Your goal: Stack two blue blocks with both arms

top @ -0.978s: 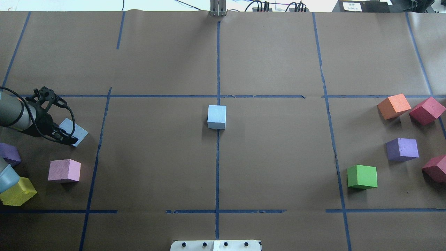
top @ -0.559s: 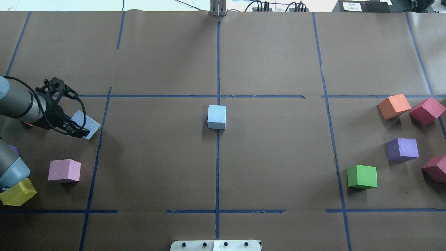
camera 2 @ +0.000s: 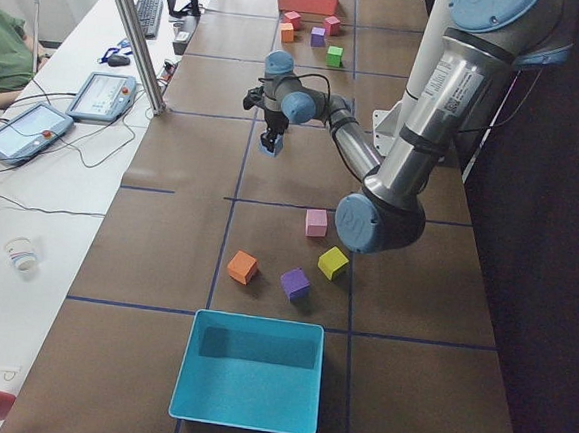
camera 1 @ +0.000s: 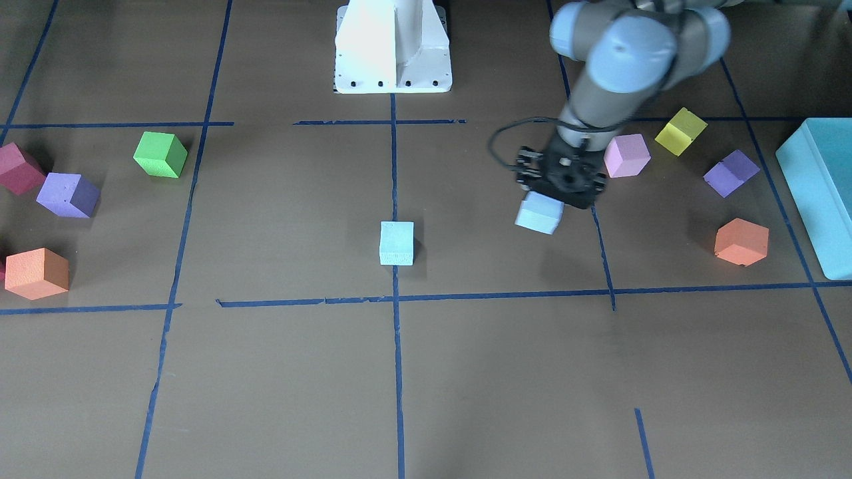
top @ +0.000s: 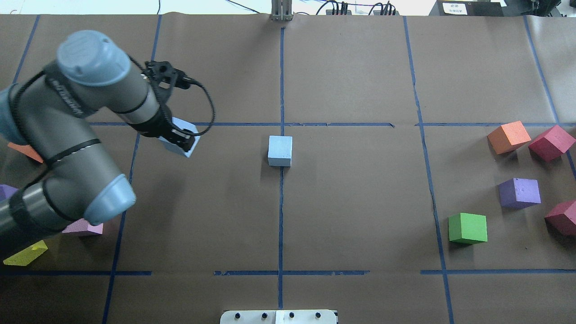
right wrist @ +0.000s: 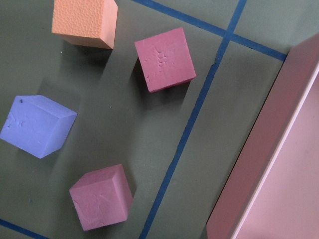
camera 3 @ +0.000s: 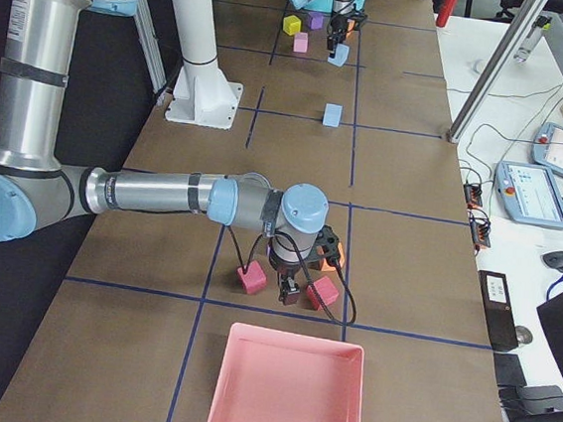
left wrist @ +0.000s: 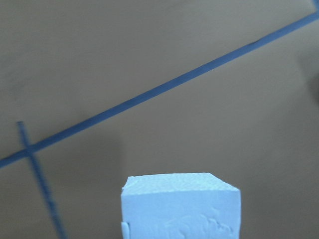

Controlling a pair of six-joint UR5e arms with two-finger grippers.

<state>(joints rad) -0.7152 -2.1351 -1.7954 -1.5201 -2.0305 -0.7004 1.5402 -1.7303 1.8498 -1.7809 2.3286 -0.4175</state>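
One blue block [top: 280, 150] sits on the centre tape line, also in the front view [camera 1: 397, 243]. My left gripper [top: 182, 140] is shut on the second blue block [top: 185, 126] and holds it above the table, left of the centre block. The front view shows the left gripper [camera 1: 549, 198] with that block [camera 1: 539, 214] hanging below it. The left wrist view shows the held block [left wrist: 180, 206] close up. My right gripper [camera 3: 295, 277] hangs high over crimson cubes at the table's right end. It is open.
Pink [camera 1: 626, 155], yellow [camera 1: 680, 131], purple [camera 1: 731, 173] and orange [camera 1: 741, 241] cubes and a teal box [camera 1: 819, 193] lie on my left side. Green [top: 468, 228], purple [top: 519, 192], orange [top: 508, 136] and crimson [top: 551, 142] cubes and a pink tray [camera 3: 289, 391] lie on my right.
My left arm has swung from the table's far left toward the centre, carrying the blue block with it. The centre block has not moved.
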